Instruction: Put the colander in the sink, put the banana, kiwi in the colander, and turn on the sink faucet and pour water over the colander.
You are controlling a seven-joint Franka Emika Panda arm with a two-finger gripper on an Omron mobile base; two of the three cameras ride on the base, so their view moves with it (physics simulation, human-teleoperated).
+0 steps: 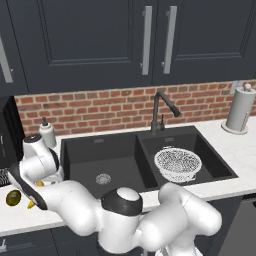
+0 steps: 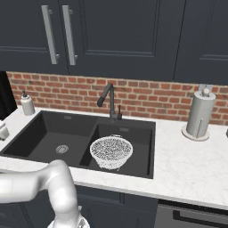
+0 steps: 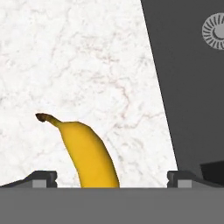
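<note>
The white speckled colander (image 1: 178,164) (image 2: 111,152) stands upright in the smaller right basin of the black sink (image 1: 90,152) (image 2: 44,136). Behind the basin divider rises the black faucet (image 1: 160,107) (image 2: 111,100), with no water running. On the marble counter left of the sink lies the yellow banana (image 3: 89,155) (image 1: 31,204), largely covered by my hand in the left base view. The olive-brown kiwi (image 1: 13,198) rests just left of it. My gripper (image 3: 113,178) is low over the banana and open, one fingertip on each side of the fruit, not closed on it.
A white soap dispenser (image 1: 47,132) (image 2: 27,104) stands behind the sink's left corner. A paper towel holder (image 1: 240,107) (image 2: 199,115) is on the right counter. The left basin's silver drain (image 3: 214,31) (image 1: 103,178) lies close to my hand. Dark cabinets hang above.
</note>
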